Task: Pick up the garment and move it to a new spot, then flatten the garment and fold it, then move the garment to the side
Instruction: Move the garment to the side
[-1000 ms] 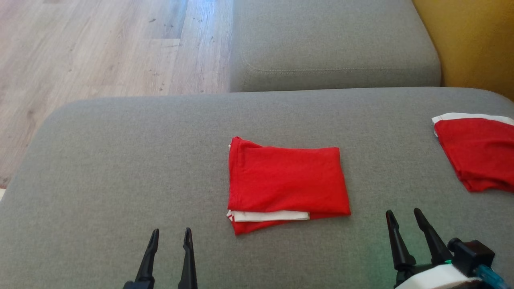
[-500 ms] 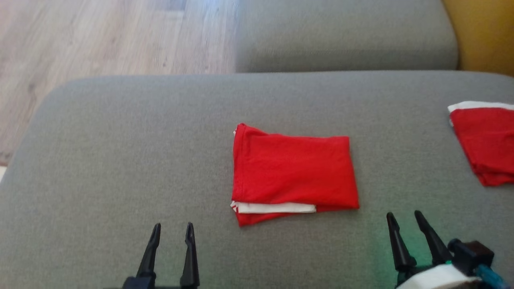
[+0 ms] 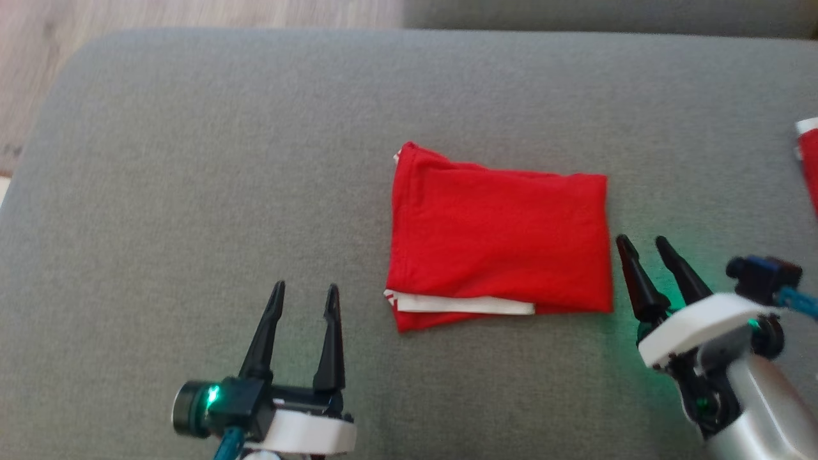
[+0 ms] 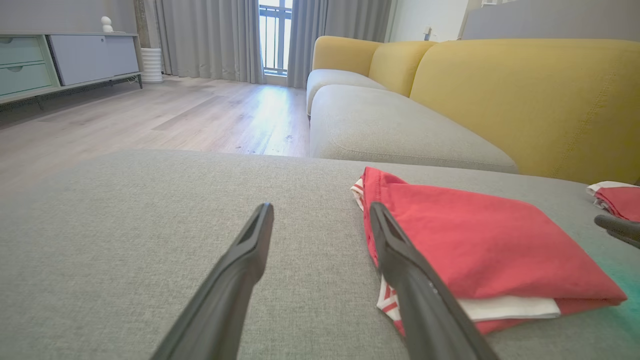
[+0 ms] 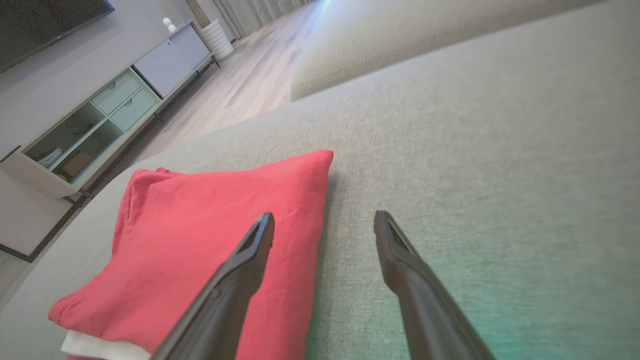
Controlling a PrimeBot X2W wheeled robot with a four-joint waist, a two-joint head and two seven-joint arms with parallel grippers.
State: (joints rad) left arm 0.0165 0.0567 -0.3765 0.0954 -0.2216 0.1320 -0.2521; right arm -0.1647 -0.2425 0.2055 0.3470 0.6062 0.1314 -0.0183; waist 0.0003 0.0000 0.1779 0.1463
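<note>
The garment [image 3: 498, 239] is a red cloth with a white band, folded into a flat rectangle in the middle of the grey cushion [image 3: 192, 160]. My left gripper [image 3: 304, 292] stands open on the near side, left of the fold's near left corner, with nothing between its fingers. In the left wrist view the garment [image 4: 480, 245] lies just right of the right finger. My right gripper [image 3: 644, 244] is open too, its tips right beside the garment's right edge. Seen from the right wrist, the left finger [image 5: 250, 255] overlaps the garment's [image 5: 200, 225] edge.
A second red and white cloth [image 3: 809, 160] lies at the cushion's far right edge. Wooden floor [image 3: 38, 64] shows beyond the left edge. Another grey seat [image 4: 390, 125] and yellow backrests [image 4: 525, 100] stand beyond. A low sideboard [image 5: 100, 115] stands across the room.
The head camera has tilted down, so the whole picture has shifted. Both grippers have come forward; the right one now stands at the garment's right edge. The garment lies unmoved.
</note>
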